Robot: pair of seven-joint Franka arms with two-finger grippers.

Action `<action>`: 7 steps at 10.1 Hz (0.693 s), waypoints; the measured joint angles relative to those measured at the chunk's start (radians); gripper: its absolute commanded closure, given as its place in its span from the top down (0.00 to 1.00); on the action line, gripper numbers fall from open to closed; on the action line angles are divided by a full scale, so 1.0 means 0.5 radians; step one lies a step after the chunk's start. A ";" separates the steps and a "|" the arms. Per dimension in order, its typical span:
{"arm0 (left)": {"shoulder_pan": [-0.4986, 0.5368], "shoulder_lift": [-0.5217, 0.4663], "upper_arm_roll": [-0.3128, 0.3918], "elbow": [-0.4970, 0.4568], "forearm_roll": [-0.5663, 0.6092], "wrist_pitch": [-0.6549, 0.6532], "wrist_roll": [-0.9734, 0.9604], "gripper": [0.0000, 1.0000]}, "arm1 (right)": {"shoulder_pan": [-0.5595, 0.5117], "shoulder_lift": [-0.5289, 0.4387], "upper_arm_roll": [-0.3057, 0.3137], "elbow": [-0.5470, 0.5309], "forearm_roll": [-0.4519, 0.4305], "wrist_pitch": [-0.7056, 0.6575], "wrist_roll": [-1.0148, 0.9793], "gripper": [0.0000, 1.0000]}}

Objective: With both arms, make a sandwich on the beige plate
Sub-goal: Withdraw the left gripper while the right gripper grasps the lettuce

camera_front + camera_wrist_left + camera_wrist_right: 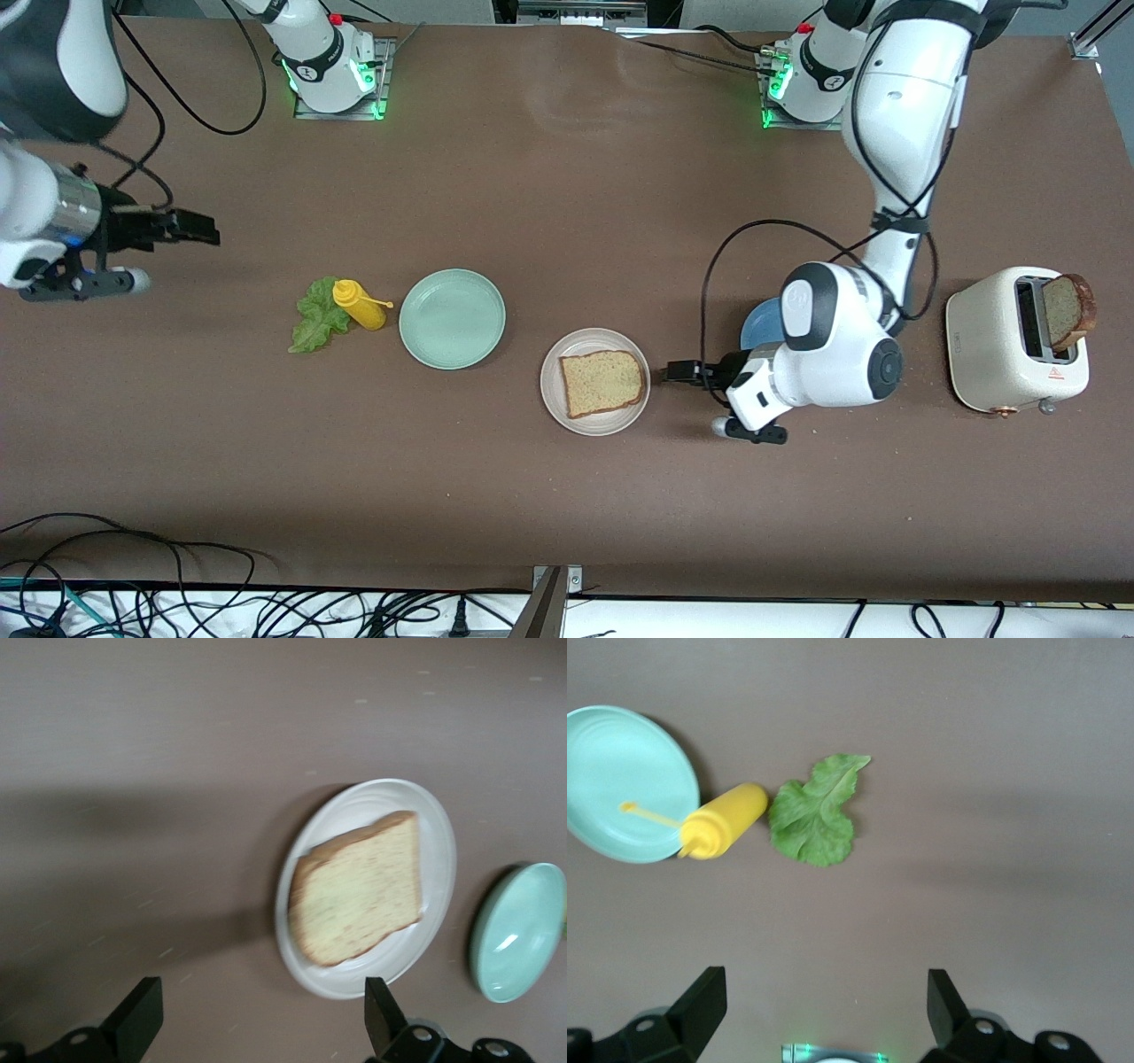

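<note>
- Left gripper (pixel 666 372): fingers (pixel 142 1014) spread wide, holding nothing, low over the table (pixel 567 496) just beside the beige plate (pixel 554 394).
- A bread slice (pixel 602 382) lies flat on that plate, mid-table.
- Right gripper (pixel 208 232): fingers (pixel 700 1001) apart, empty, moving over its table end.
- Lettuce (pixel 314 321) touches a mustard bottle (pixel 359 304) beside the green plate (pixel 452 319).
- Second slice (pixel 1067 310) stands in the toaster (pixel 997 354).

A robotics lab is showing here, staged as a pretend kitchen. Two white robot arms (pixel 895 133) are standing on bolted metal base plates (pixel 341 106) glowing green, on a wide brown-covered table (pixel 567 496). Loose black cables (pixel 177 602) are trailing along the table's front edge. Kitchen props are sitting on the table: a cream toaster (pixel 1010 346), plates, a yellow squeeze bottle (pixel 359 304).
</note>
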 measured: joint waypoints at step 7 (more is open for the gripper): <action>0.147 -0.249 0.236 0.005 1.122 -0.729 -0.338 1.00 | 0.001 0.464 0.002 -0.466 0.252 0.840 0.421 1.00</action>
